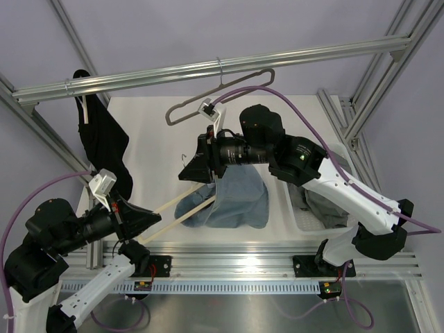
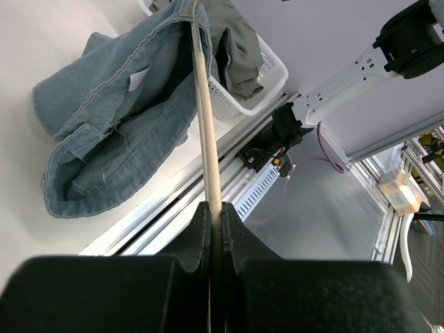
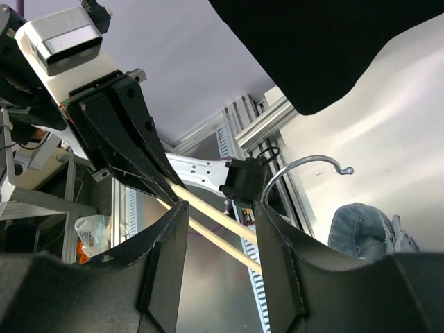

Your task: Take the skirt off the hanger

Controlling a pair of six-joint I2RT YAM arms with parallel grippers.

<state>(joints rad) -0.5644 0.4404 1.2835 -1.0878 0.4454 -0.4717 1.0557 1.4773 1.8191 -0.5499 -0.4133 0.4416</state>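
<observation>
The grey-taupe hanger (image 1: 169,115) hangs bare by its wire hook from the top rail. Grey fabric lies crumpled in the white basket (image 1: 297,216), and also shows in the left wrist view (image 2: 239,48). My left gripper (image 1: 154,218) (image 2: 216,208) is shut on one arm of a paler cream hanger (image 1: 182,207) (image 2: 205,125) that has the light blue denim skirt draped on it. My right gripper (image 1: 191,170) (image 3: 220,206) is open, its jaws either side of that cream hanger's two bars (image 3: 208,211) near its metal hook (image 3: 305,163).
A black garment (image 1: 100,142) hangs on another cream hanger at the rail's left end. The white basket (image 2: 272,69) stands at the table's right, behind my right arm. Aluminium frame posts run along both sides and the near edge.
</observation>
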